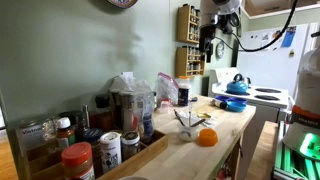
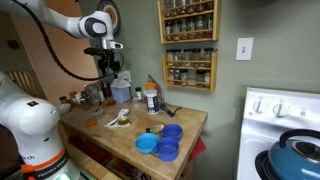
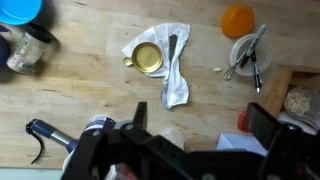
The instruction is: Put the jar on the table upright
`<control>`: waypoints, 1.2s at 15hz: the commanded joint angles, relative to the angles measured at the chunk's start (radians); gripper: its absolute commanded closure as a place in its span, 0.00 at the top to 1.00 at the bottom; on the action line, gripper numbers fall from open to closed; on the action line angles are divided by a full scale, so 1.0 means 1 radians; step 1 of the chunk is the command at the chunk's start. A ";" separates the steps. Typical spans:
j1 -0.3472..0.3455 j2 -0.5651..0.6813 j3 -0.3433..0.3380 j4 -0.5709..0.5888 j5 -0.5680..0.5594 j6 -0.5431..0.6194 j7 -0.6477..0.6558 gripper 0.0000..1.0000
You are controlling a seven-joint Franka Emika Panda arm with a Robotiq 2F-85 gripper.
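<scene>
High over the table (image 3: pixel 90 95) hangs the gripper (image 3: pixel 198 132), its two fingers (image 3: pixel 135 122) spread wide with nothing between them. In an exterior view it (image 1: pixel 210 40) sits well clear of everything on the wood.

The jar (image 3: pixel 24 50) is clear glass with a dark lid. It rests on the table at the left edge of the wrist view, just below a blue bowl (image 3: pixel 20 8) and well apart from the gripper. It looks slanted there, but I cannot tell whether it lies on its side or stands.

Near the middle of that view lies a crumpled white napkin (image 3: pixel 170 80) with a spoon (image 3: pixel 172 55) across it and a round gold-coloured piece (image 3: pixel 148 58) (lid or small cup, unclear) on its left part. To the right are an orange round thing (image 3: pixel 238 20) and a small dish (image 3: pixel 233 48) holding utensils.

Past the table's far end in an exterior view stands a white stove (image 1: pixel 262 97) with a blue kettle (image 1: pixel 235 86) — and a spice rack (image 1: pixel 188 40) hangs on the wall.
</scene>
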 commanded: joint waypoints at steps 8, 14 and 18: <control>-0.132 0.022 -0.027 -0.063 -0.078 0.213 0.133 1.00; -0.294 0.081 -0.114 -0.158 -0.221 0.177 0.207 1.00; -0.301 0.205 -0.229 -0.182 -0.025 0.288 0.138 1.00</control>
